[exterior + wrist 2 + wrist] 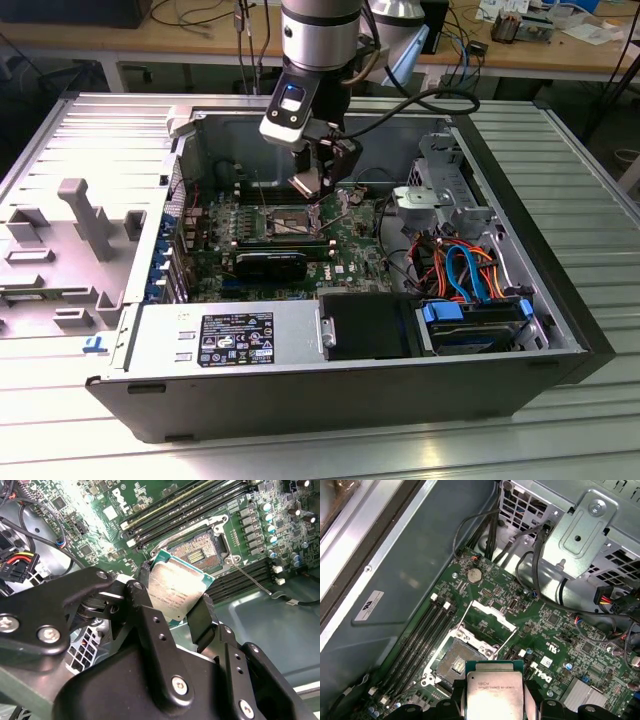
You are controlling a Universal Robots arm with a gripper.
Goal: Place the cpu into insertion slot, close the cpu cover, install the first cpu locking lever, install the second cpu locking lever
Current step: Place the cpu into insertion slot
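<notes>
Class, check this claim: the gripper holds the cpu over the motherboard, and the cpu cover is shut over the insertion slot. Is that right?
No. The cpu cover is swung open, leaving the insertion slot bare, as the first wrist view shows. The gripper does hold the cpu over the motherboard.

From where I stand, I count one open computer case [300, 395], one green board [560, 625] inside it, one gripper [172, 597], one square silver chip [494, 692], one socket [452, 660], one raised metal cover [490, 611], and one round coin battery [474, 575] on the board.
</notes>
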